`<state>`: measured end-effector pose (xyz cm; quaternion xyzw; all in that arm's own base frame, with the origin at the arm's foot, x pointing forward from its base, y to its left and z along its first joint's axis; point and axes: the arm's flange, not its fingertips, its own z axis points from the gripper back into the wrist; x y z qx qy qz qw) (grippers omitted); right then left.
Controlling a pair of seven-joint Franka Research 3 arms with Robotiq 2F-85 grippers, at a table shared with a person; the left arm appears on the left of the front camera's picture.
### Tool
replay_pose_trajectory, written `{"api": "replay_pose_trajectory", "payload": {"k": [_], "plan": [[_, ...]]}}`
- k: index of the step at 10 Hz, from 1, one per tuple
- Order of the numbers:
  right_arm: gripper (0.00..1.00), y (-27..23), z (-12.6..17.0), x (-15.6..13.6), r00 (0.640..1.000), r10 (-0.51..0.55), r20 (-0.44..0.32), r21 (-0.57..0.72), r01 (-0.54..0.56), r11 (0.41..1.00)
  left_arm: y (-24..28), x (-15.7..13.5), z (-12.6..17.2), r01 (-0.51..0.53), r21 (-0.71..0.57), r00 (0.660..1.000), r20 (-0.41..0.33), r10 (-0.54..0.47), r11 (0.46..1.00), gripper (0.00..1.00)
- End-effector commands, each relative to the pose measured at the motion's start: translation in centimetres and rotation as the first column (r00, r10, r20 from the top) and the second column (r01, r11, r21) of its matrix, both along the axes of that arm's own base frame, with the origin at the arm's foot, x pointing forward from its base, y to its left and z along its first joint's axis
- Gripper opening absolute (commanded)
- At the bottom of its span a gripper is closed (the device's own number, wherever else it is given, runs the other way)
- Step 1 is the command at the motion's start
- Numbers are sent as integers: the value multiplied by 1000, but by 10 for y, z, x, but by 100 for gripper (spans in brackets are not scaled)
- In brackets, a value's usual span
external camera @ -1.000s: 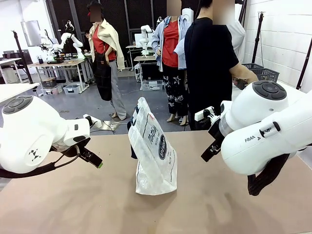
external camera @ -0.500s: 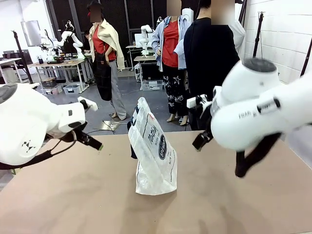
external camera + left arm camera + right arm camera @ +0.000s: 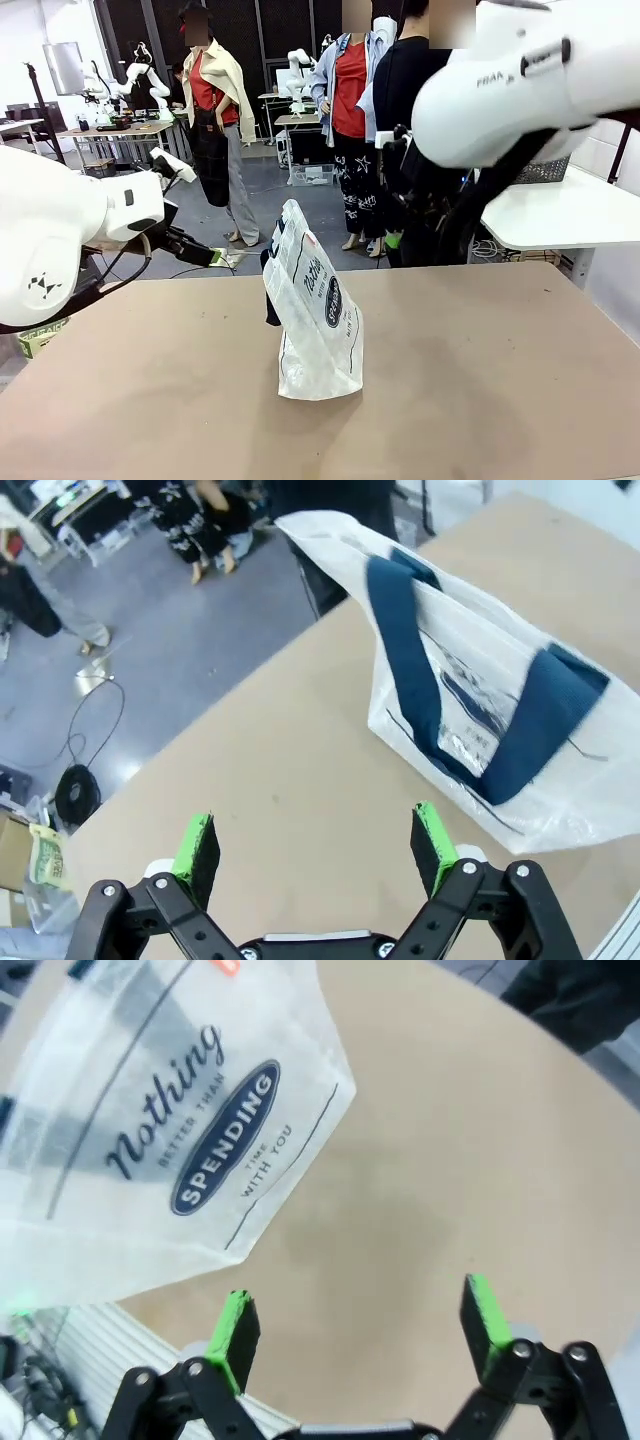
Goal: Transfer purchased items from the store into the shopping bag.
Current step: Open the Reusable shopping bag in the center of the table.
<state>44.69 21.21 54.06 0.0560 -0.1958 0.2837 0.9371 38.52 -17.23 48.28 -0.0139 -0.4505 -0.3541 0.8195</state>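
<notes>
Two wide-open, empty: left hand (image 3: 315,845), right hand (image 3: 360,1325) | Standing mid-worktop (image 3: 480,380) between them: shopping bag (image 3: 315,310), navy handles (image 3: 400,650) drooping | Best approach, likely: pinch one handle apiece, spread mouth gently, avoid toppling.

A brown bench (image 3: 500,380) runs across the near scene. A person in a black shirt (image 3: 395,100) stands at its far side. A white side table (image 3: 560,215) stands far right. A black cable (image 3: 95,730) trails over the grey floor (image 3: 200,630) beyond the bench's far left edge.
</notes>
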Motion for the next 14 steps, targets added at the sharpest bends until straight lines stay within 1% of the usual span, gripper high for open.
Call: {"api": "replay_pose_trajectory", "payload": {"k": [1,2,6,7,8,9,10,11,12,13,14], "plan": [[100,6,-9,8,1000,7,8,-27,-7,1000,5,3,0,-48,-41,999,-5,48,998,100],[100,0,0,0,1000,0,0,0,0,1000,5,3,0,-48,-41,999,-5,48,998,100],[100,0,0,0,1000,0,0,0,0,1000,5,3,0,-48,-41,999,-5,48,998,100],[100,4,4,5,1000,2,7,-7,-2,1000,6,3,0,-32,-24,999,-12,31,999,100],[100,12,15,22,999,-20,-46,43,22,999,6,7,20,-40,-14,991,-127,38,999,100],[100,20,26,41,997,-7,-82,61,12,998,1,12,38,-72,6,977,-200,72,997,100],[100,31,35,60,994,-13,-112,54,19,998,-3,14,50,-73,2,967,-246,71,997,100],[100,41,44,79,990,-14,-139,59,22,998,-5,20,59,-89,12,946,-312,89,996,100],[100,52,52,100,982,-4,-190,53,15,999,-6,26,67,-79,-9,932,-355,70,997,100],[100,65,53,122,973,12,-232,49,-1,999,-12,34,68,-36,-38,923,-385,19,999,100],[100,76,51,142,969,22,-246,53,-9,999,-15,39,69,-6,-110,939,-342,-32,994,100]]}}
